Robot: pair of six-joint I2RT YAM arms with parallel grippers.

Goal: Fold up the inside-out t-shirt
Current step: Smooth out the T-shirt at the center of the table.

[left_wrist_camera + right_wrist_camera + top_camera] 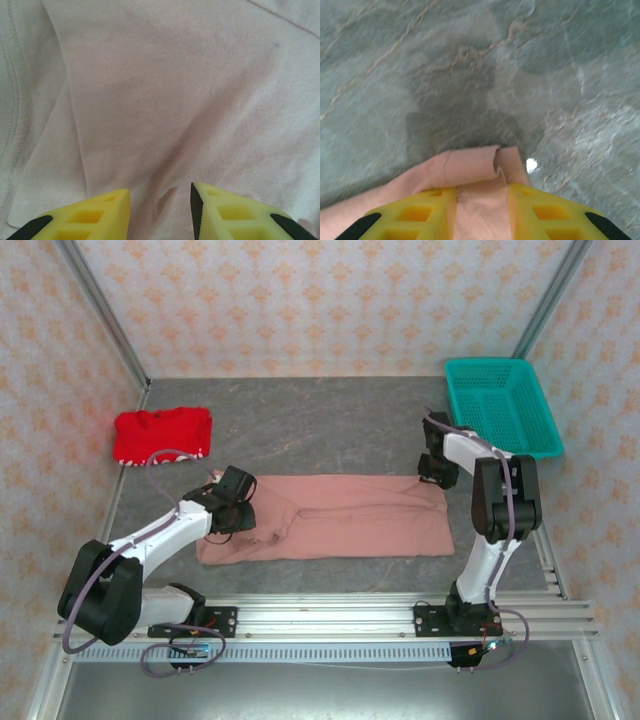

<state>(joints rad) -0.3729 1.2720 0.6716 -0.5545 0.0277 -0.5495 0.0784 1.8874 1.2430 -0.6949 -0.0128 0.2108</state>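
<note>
A: Where's the shirt?

B: The inside-out t-shirt (pixel 340 520), dusty pink, lies flat as a long band across the middle of the grey marbled table (pixel 300 410). It runs left to right btw the two arms.

A: And the left gripper?

B: The left gripper (pixel 232 512) sits low over the shirt's left end. In the wrist view its yellow fingers (pixel 95 215) stand apart, w/ pink cloth showing in the gap. A small crease runs up btw them (a seam curves along the left edge of that view). Can't tell whether the tips touch the cloth.

A: Right side?

B: The right gripper (pixel 437 475) is at the shirt's far right corner. Close up, its jaws stand part open over a folded edge of the shirt: cloth fills the gap btw the yellow fingers and a rolled lip bulges just past the tips. Bare table lies beyond.

A: Anything else on the table?

B: A bright red garment (pixel 160 433) w/ white trim at far left, well apart from the shirt. A teal basket (pixel 500 405) at far right, near the right arm.
</note>
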